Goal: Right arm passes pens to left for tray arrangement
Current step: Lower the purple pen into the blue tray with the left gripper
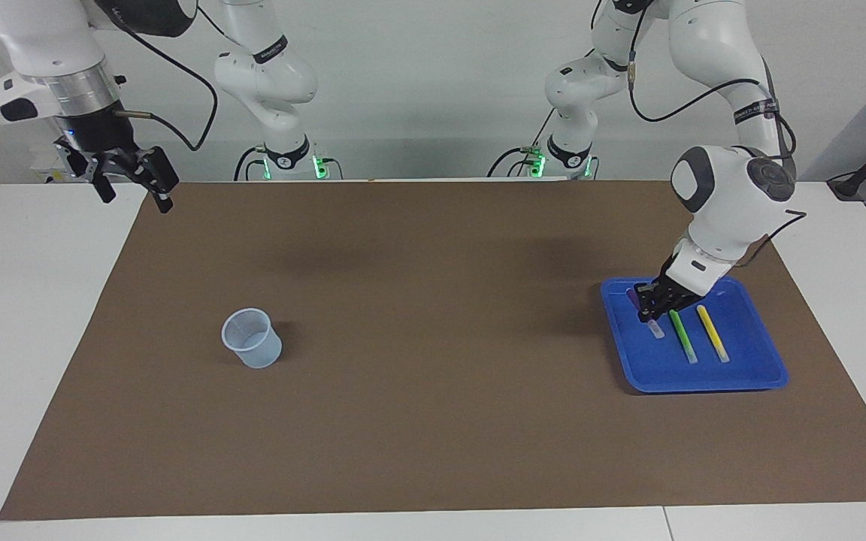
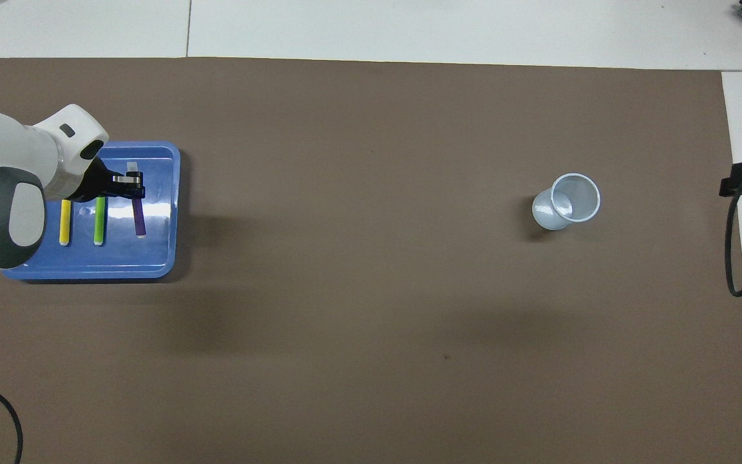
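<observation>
The blue tray point(image 1: 704, 379) point(image 2: 152, 264) lies toward the left arm's end of the table. A yellow pen point(image 1: 713, 333) point(image 2: 64, 222) and a green pen point(image 1: 681, 336) point(image 2: 98, 222) lie side by side in it. My left gripper point(image 1: 651, 308) point(image 2: 131, 187) is above the tray, shut on the purple pen point(image 1: 654, 327) point(image 2: 140, 219). That pen runs parallel to the green one, on the side toward the right arm. It does not rest on the tray floor. My right gripper point(image 1: 136, 194) hangs open and empty, high over the mat's edge at the right arm's end.
A small clear plastic cup point(image 1: 252, 338) point(image 2: 567, 203) stands upright on the brown mat point(image 1: 433, 338) toward the right arm's end. White tabletop borders the mat on both ends. A black cable point(image 2: 735, 258) hangs at the right arm's edge of the overhead view.
</observation>
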